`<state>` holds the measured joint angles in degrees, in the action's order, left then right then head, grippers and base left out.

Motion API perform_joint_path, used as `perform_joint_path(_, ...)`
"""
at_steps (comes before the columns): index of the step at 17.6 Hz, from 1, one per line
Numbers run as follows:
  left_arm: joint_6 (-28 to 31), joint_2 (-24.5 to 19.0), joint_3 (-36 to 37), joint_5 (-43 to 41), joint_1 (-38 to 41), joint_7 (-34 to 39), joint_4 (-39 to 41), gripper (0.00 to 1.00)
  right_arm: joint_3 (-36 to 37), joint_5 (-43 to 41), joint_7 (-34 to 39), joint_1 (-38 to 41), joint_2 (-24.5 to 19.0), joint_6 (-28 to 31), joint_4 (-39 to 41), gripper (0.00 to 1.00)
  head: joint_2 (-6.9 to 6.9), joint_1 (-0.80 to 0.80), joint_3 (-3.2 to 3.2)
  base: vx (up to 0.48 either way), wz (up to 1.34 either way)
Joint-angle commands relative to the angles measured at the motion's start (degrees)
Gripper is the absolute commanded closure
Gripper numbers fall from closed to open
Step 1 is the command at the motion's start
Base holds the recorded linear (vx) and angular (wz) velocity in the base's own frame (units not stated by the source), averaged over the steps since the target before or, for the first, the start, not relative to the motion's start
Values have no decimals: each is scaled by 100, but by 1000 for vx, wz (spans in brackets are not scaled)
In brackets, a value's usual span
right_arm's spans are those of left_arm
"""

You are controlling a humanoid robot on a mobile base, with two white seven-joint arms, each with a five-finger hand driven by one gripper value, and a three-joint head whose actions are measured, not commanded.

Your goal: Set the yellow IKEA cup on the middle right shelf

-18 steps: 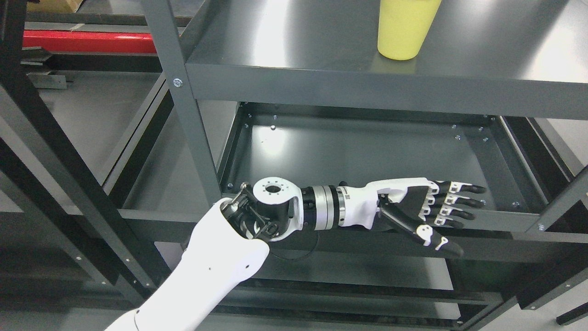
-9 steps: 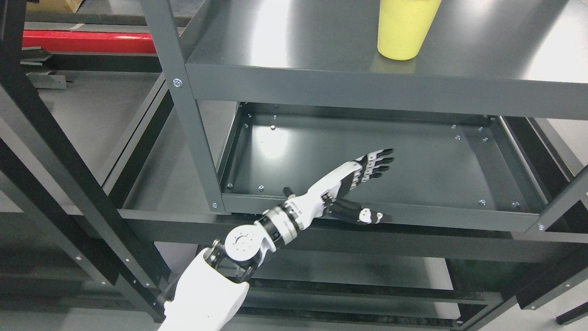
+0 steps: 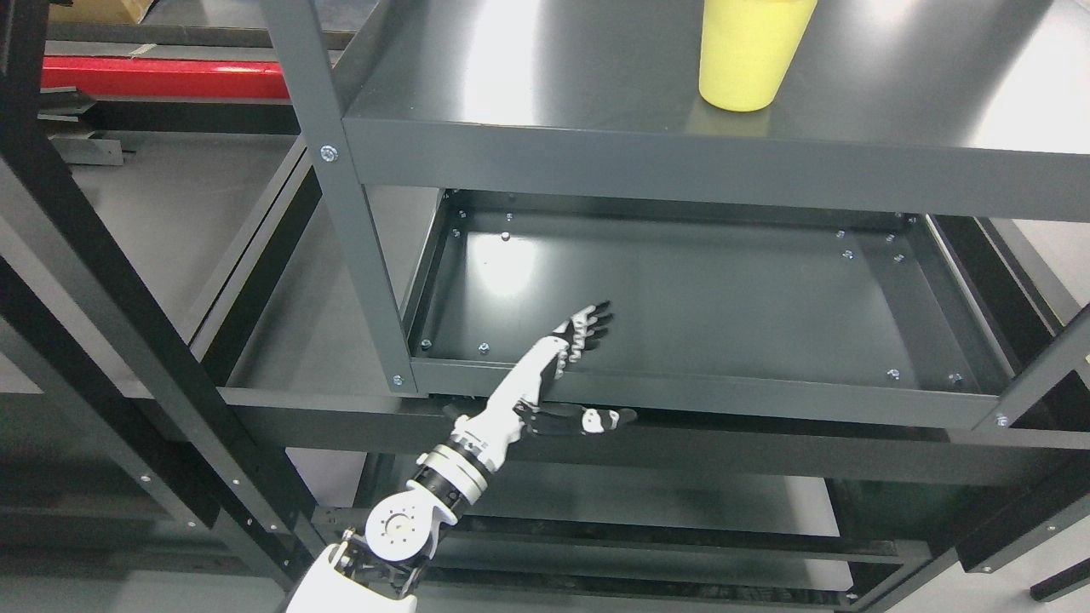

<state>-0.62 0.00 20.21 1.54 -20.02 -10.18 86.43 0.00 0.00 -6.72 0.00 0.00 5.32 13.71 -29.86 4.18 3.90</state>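
A yellow cup (image 3: 747,53) stands upright on the grey upper shelf (image 3: 596,162) at the top right, its rim cut off by the picture's top edge. My left hand (image 3: 601,368) hangs low in front of the shelf below, near its front lip (image 3: 681,393). Its fingers (image 3: 588,328) are stretched out straight and the thumb points right; it holds nothing. It is far below and left of the cup. My white left forearm comes up from the bottom edge.
The lower shelf tray (image 3: 937,281) has a raised rim and bolts. A grey upright post (image 3: 341,221) stands left of it. Black frame beams (image 3: 102,281) cross the left side. A red bar (image 3: 162,77) lies at the top left.
My left arm has swung down and left, pulling back toward the bottom edge. The hand stayed open. The cup has not moved.
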Motion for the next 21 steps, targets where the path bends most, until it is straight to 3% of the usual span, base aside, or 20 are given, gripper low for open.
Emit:
perform_joint_path(1,9,-100,-563,-110,43,989,497,2,-97,-141,4,79,100,5,0,1,0,0,0,0,0)
perform_joint_path(21,44,-100,-465,-83,50,1018,743,2,-97,-141,4,79,100,5,0,1,0,0,0,0,0)
